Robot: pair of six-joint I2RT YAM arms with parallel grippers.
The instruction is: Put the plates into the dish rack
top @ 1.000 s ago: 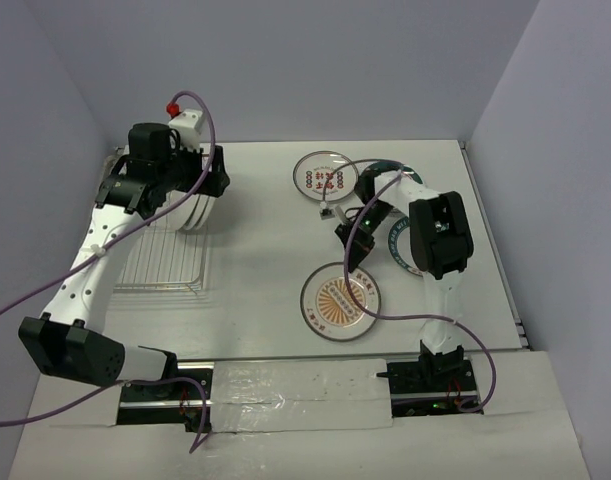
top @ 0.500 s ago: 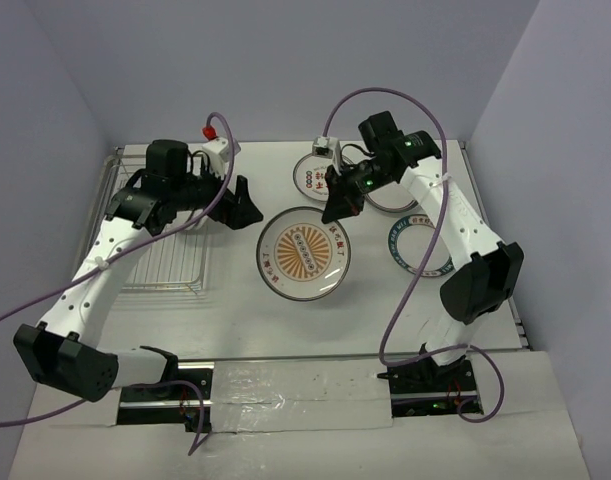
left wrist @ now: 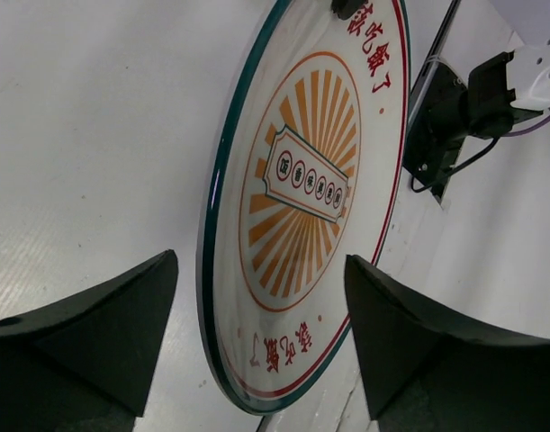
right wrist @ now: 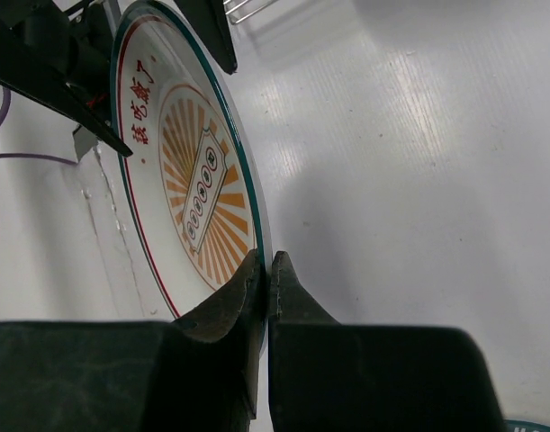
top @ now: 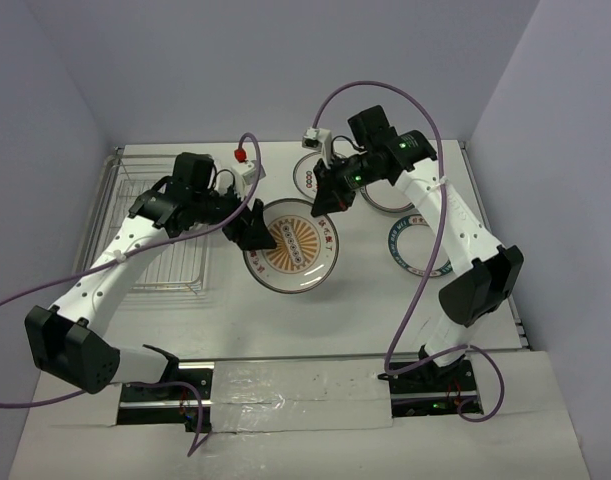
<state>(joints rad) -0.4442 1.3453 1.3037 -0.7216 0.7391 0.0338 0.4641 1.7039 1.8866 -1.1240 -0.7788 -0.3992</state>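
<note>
- The sunburst plate (top: 290,250) is hanging in the air over the middle of the table (top: 265,330). It is tipping up on its edge and is not in the dish rack (top: 155,268) yet.
- The right gripper (top: 325,203) is holding this plate by its far rim, with its jaws clamped tight on the edge.
- The left gripper (top: 257,232) is waiting at the plate's left side with its jaws apart. One finger is on each side of the rim, and in the left wrist view neither one looks to be touching it.
- I think the plate is being handed from the right gripper to the left one, because the rack is sitting on the left side.
- The left arm (top: 115,260) is reaching across part of the rack, so I cannot tell how many plates are standing in it.
- Three more plates are lying flat on the table.
  - A red-ringed plate (top: 307,178) is at the far middle.
  - Another plate (top: 377,198) is just to its right, partly hiding under the right arm (top: 455,220).
  - A teal-ringed plate (top: 413,252) is on the right.
- So the job looks only partly done. At least these four plates are waiting to go in the rack.
</note>
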